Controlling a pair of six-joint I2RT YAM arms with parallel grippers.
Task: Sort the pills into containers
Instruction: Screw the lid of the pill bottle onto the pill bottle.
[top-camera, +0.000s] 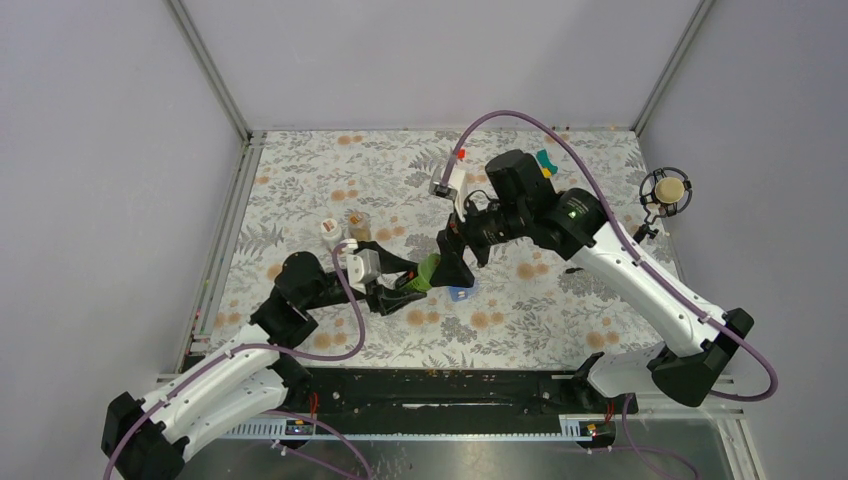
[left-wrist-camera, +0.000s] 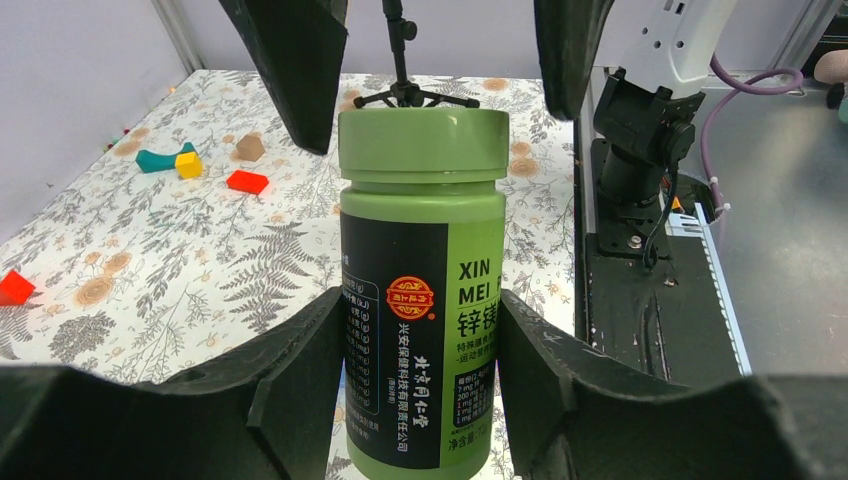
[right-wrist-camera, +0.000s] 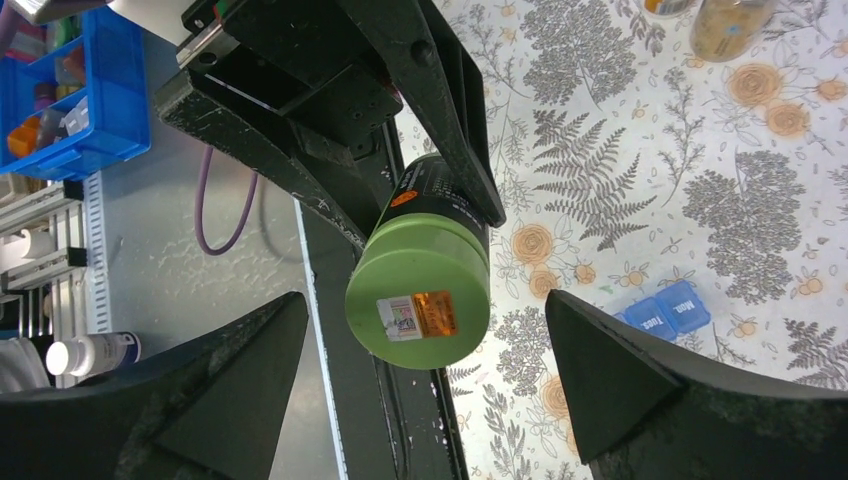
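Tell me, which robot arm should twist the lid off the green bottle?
Probably right. The right end effector is open with a finger either side of the lid, while the left end effector is shut on the green bottle, holding it.

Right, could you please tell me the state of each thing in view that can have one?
green bottle: closed, gripped around its body.
left tool: shut on the green bottle.
right tool: open, straddling the bottle's top without touching it.
pill box: the two lids that show are shut.
small jar: standing upright; whether it is capped is unclear.
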